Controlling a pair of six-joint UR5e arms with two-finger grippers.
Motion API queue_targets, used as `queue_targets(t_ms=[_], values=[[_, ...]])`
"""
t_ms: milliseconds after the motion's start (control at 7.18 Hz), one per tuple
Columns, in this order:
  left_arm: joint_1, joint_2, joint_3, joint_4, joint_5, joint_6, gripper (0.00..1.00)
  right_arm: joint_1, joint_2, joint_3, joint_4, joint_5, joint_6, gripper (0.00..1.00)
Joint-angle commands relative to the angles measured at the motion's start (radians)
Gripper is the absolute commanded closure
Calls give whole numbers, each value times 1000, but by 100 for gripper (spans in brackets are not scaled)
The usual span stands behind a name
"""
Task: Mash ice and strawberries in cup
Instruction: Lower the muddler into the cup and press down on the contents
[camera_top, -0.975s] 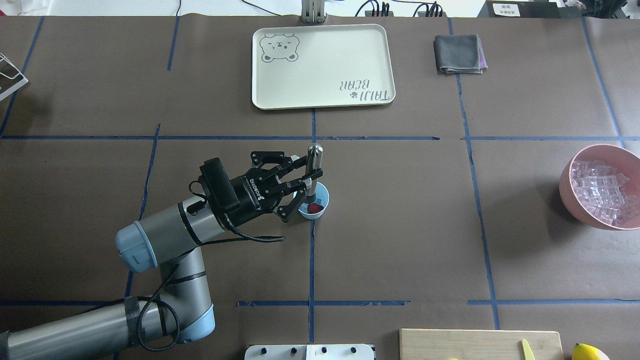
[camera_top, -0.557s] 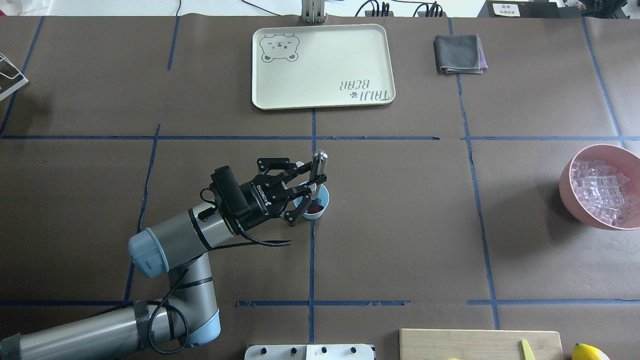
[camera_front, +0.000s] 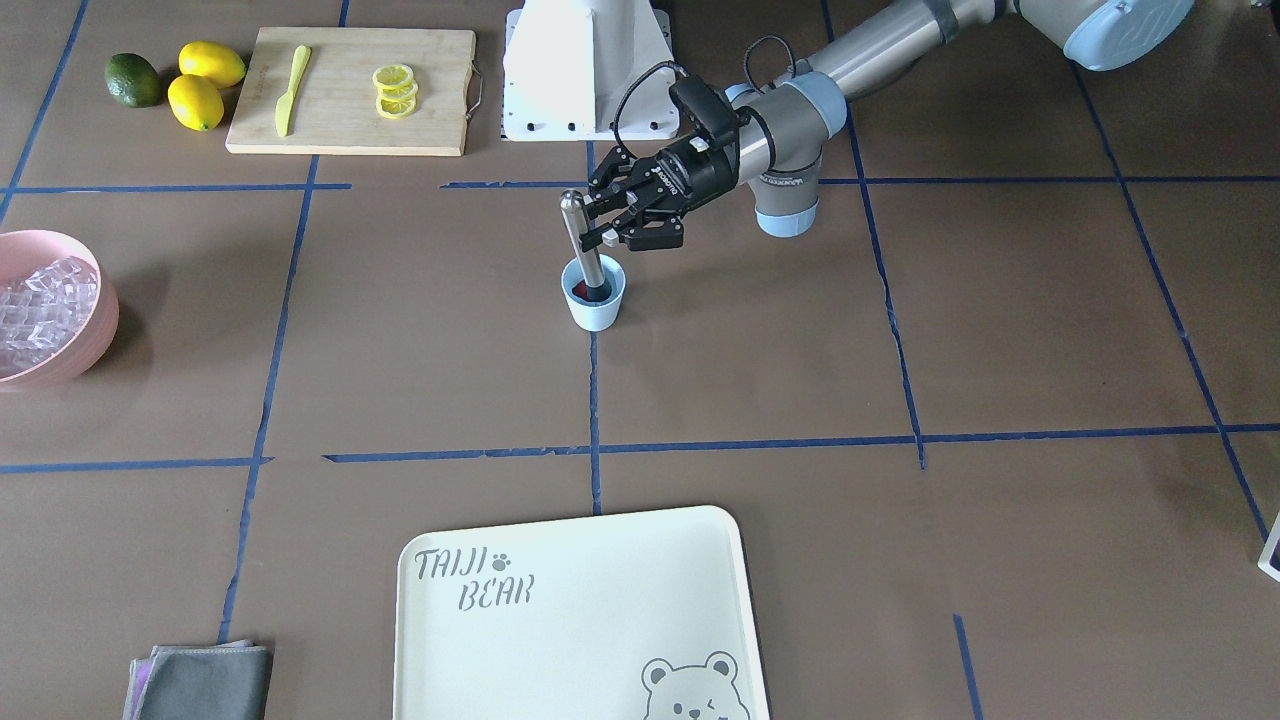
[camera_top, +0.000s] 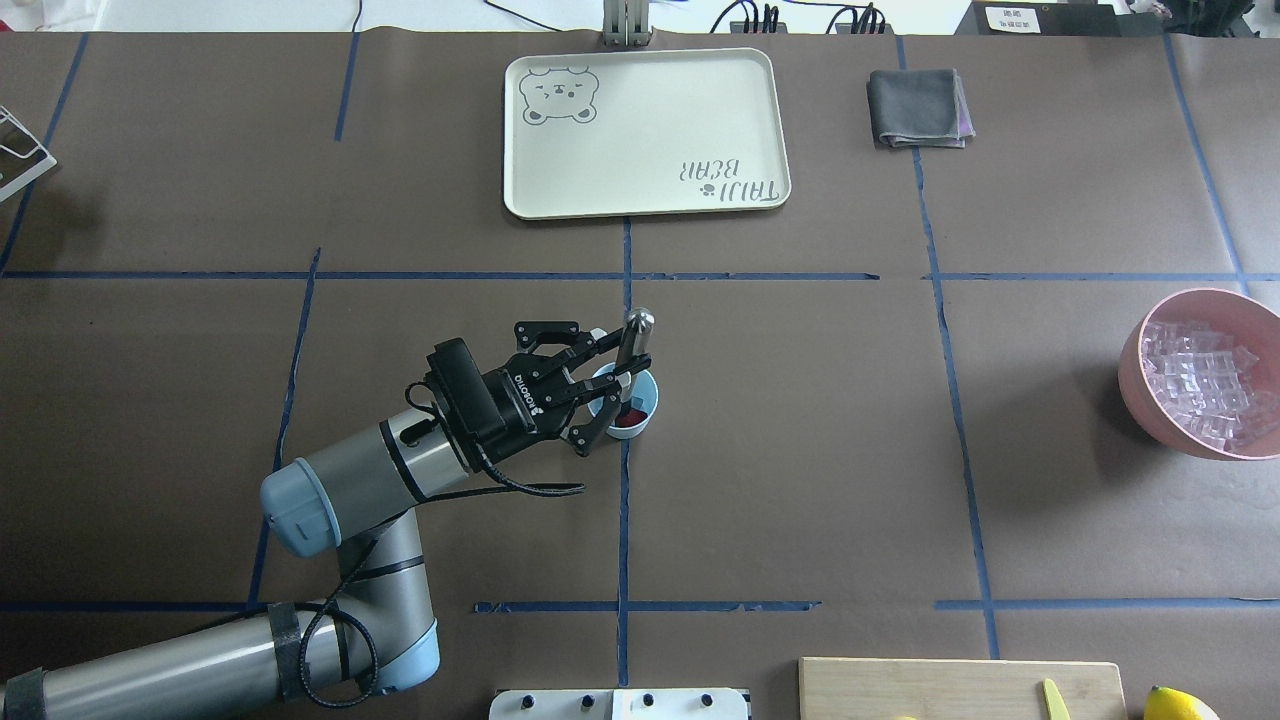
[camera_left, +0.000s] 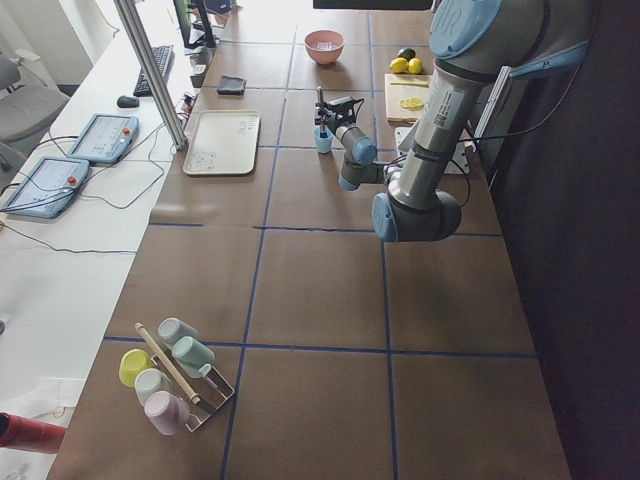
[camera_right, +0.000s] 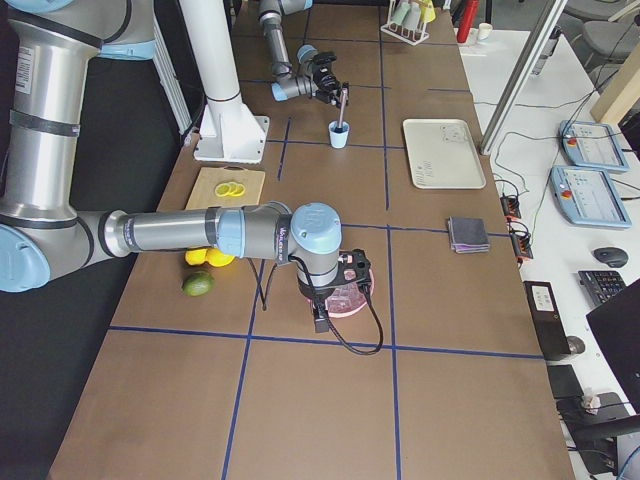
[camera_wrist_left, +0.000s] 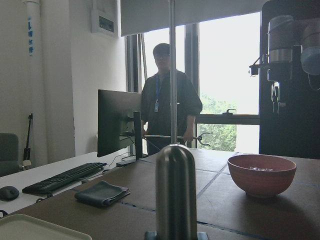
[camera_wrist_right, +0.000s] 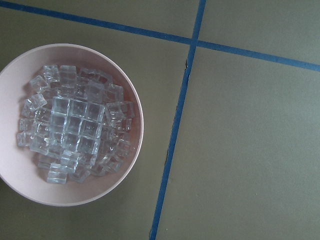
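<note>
The light-blue cup (camera_top: 645, 412) stands at the table's middle and also shows in the front-facing view (camera_front: 596, 308). A red strawberry (camera_top: 629, 417) lies inside it; I see no ice in the cup. My left gripper (camera_top: 627, 362) is shut on a steel muddler (camera_top: 634, 338), which stands nearly upright with its lower end in the cup (camera_front: 582, 245). The ice (camera_wrist_right: 75, 132) fills a pink bowl (camera_wrist_right: 131, 95) at the right edge (camera_top: 1136, 395). My right gripper (camera_right: 338, 285) hovers over that bowl; it is open.
A cream bear tray (camera_top: 645, 130) and a grey cloth (camera_top: 918, 107) lie at the far side. A cutting board (camera_front: 340, 120) with lemon slices (camera_front: 393, 90) and a yellow knife (camera_front: 290, 90), lemons (camera_front: 205, 85) and a lime (camera_front: 133, 80) lie near the robot's base.
My left gripper has moved down with the muddler, sinking its lower end deeper into the cup. The cup has stayed in place.
</note>
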Motion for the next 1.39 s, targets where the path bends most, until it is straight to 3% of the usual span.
queue_targets(t_ms=[0, 696, 1253], values=[[0, -3, -5, 1, -2, 0, 100, 0, 0, 0, 0, 0, -1, 1], [-38, 0, -162, 20, -2, -23, 100, 0, 0, 0, 0, -1, -2, 1], [-110, 83, -330, 430, -15, -96, 100, 0, 0, 0, 0, -1, -2, 1]])
